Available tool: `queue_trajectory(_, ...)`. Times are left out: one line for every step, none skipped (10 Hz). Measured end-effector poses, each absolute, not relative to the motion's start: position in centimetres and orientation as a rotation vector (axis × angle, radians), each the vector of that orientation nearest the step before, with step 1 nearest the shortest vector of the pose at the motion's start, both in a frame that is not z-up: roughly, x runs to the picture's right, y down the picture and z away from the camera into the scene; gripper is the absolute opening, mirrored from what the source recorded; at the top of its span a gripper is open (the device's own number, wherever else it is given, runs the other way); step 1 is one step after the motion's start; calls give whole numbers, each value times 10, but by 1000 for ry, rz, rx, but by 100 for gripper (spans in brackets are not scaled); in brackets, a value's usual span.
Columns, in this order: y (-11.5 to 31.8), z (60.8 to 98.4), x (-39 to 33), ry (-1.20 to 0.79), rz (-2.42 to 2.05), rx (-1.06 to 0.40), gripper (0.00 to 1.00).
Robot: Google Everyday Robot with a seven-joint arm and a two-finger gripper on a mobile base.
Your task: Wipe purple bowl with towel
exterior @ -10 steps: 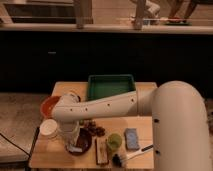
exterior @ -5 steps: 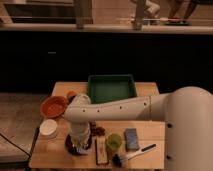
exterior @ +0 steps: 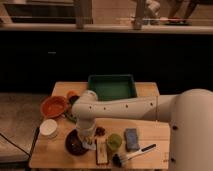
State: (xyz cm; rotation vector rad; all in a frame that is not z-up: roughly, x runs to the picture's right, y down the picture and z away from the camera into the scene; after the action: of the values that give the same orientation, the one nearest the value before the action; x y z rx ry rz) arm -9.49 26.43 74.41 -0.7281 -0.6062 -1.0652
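Right, the gripper (exterior: 86,140) sits low over the bowl (exterior: 76,143), at the table's (exterior: 150,131) front left; it is clenched. A white towel shows, so the wipe looks under way. Room is tight: a white cup (exterior: 49,128) left of the bowl, a green cup (exterior: 114,142) right, an orange dish (exterior: 53,106) behind, the table's front edge close.

On the desk (exterior: 150,131): a green tray (exterior: 112,86), orange bowl (exterior: 53,106), white cup (exterior: 48,128), green cup (exterior: 114,142), blue sponge (exterior: 132,138) and brush (exterior: 131,155). The claw (exterior: 86,141) hangs near the front left.
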Motion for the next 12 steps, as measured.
queue_trajectory(258, 746, -97, -597, -1069, -720, 0)
queue_trajectory(253, 747, -101, -592, -1077, -711, 0)
queue_trajectory(249, 746, -110, -597, -1097, -698, 0)
queue_trajectory(246, 744, -122, -606, -1124, -686, 0)
queue_trajectory(244, 741, -135, -616, -1154, -673, 0)
queue_trajectory(243, 738, -142, -625, -1172, -662, 0)
queue_trajectory(242, 735, -147, -634, -1184, -652, 0)
queue_trajectory(242, 731, -151, -649, -1190, -637, 0)
queue_trajectory(242, 726, -151, -656, -1186, -626, 0)
queue_trajectory(242, 723, -149, -660, -1179, -618, 0)
queue_trajectory(242, 719, -147, -661, -1170, -611, 0)
queue_trajectory(242, 715, -145, -659, -1161, -604, 0)
